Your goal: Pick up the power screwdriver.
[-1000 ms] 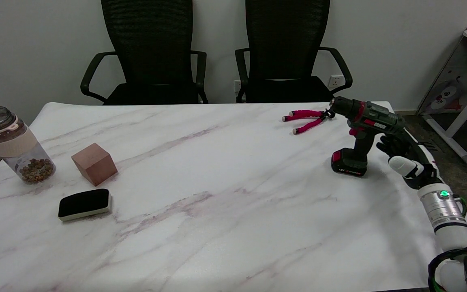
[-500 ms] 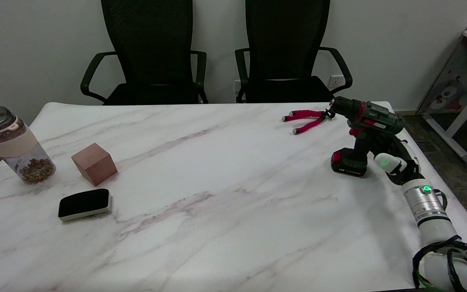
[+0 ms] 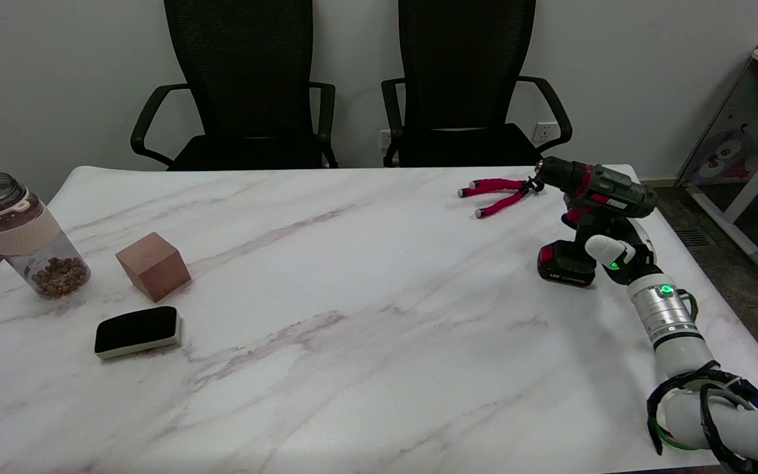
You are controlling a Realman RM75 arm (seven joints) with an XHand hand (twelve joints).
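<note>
Power screwdriver: it stands upright on its red-and-black battery base at the far right part of the counter, the chuck pointing to the left.
Right hand: it is at the handle of the power screwdriver, below the tool's body. The fingers are hidden behind the handle and the wrist, so I cannot tell if they close on it or only touch it.
Pink tripod: it lies just beside the chuck, on its left.
Wooden cube: left part of the counter.
Black eraser: near the cube, toward the camera.
Jar: at the left edge, with brown pieces inside.
Chairs: two black ones behind the counter.
</note>
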